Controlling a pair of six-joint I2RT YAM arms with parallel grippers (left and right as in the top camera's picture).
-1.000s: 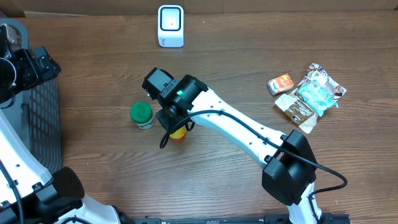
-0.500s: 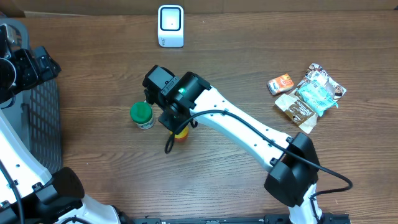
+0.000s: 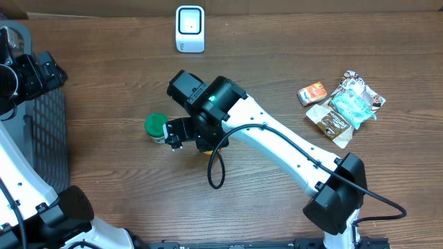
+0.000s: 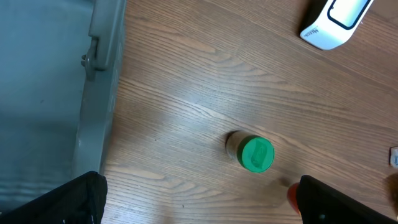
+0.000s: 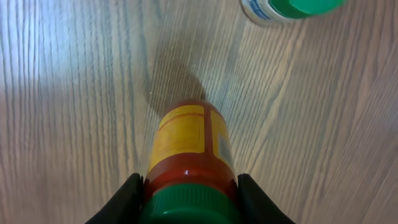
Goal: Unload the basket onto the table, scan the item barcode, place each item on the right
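- Check the right pincer [image 5: 189, 200]. Its black fingers [image 5: 129, 198] are drawn in narrow on the green-capped end of the red plastic bottle with a yellow label [image 5: 185, 142], and this is a firm hold.
- Note that the bottle projects straight out ahead of this pincer, over the brown wooden table [image 5: 56, 93]. Its shadow lies just beyond its far end. You cannot tell whether the bottle touches the table.
- Find the small white jar with a green lid [image 5: 287, 7] ahead of the right pincer and off to one side, apart from the bottle.
- Find the white box-shaped scanner [image 3: 190, 28] well beyond the right pincer, near the far table edge.
- Find the heap of foil snack packets [image 3: 342, 104] well apart from the right pincer, on the side away from the jar.
- Check the left pincer [image 4: 199, 186]. It stands wide and holds nothing. The grey plastic crate [image 4: 43, 81] lies ahead of it to one side, and the jar lies on the table ahead of its fingers.
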